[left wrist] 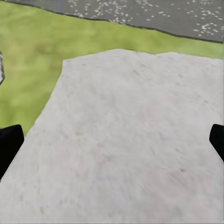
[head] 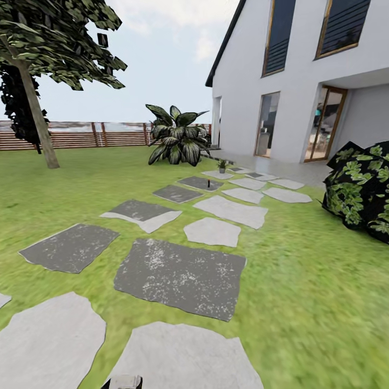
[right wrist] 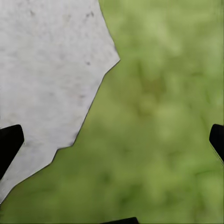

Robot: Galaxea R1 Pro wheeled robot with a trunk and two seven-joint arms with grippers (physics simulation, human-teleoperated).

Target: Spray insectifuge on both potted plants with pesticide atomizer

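So I roll with both grippers, left and right, spread and empty over paving slabs, saving them for the far potted plant.

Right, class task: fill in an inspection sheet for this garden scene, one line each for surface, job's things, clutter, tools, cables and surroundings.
Surface: grass lawn crossed by grey paving slabs, some pale, some dark.
Job's things: one small potted plant far off on the slabs near the house; a small dark upright thing on a slab near it, too small to identify.
Clutter: nothing seen.
Tools: left tool open over a pale slab; right tool open over a slab edge and grass; both empty.
Cables: nothing seen.
Surroundings: white house, slatted wooden fence, tree, broad-leaved plant, dark bush.
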